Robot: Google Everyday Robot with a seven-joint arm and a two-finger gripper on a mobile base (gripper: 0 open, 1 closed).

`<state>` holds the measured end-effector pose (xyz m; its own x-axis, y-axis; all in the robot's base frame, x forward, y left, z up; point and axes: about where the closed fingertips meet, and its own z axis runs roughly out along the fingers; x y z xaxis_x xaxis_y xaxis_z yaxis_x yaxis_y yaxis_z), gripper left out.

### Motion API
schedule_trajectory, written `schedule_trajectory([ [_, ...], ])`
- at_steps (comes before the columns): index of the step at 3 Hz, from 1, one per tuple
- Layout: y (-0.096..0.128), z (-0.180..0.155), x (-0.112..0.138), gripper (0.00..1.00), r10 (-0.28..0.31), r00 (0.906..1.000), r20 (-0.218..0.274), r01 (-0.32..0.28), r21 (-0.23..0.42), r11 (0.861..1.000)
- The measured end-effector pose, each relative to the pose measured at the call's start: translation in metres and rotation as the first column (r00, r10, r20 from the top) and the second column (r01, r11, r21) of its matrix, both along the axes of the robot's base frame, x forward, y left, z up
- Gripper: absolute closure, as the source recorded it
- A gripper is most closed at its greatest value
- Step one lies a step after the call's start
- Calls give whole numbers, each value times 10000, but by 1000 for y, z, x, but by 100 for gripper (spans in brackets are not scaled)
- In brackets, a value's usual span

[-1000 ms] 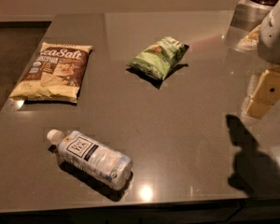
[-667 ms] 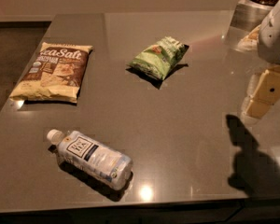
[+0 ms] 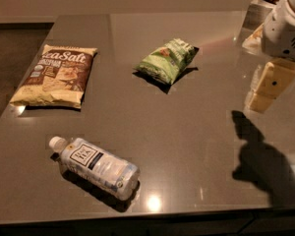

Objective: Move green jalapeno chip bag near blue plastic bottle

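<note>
Gripper [image 3: 265, 90] has edged slightly left; green jalapeno chip bag [image 3: 167, 59] and blue plastic bottle [image 3: 96, 165] unmoved. Gripper over table [image 3: 187, 132] right side, touching nothing; opening: fully open.

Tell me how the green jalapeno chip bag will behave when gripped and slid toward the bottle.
The green jalapeno chip bag looks puffy and crinkled, so it will probably crumple under a grip and weigh little. On the glossy table it should slide easily. The pincer hangs at the right edge, clear of the bag.
</note>
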<state>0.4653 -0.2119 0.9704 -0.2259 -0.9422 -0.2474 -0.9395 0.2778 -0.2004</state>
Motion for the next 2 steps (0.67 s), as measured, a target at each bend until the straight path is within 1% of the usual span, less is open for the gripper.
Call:
schedule_trajectory([
  [1,5,-13,39,0,66,9999,142,-71,368,9993],
  [2,15,-25,82,0,-26,9991,420,8,427,9991],
])
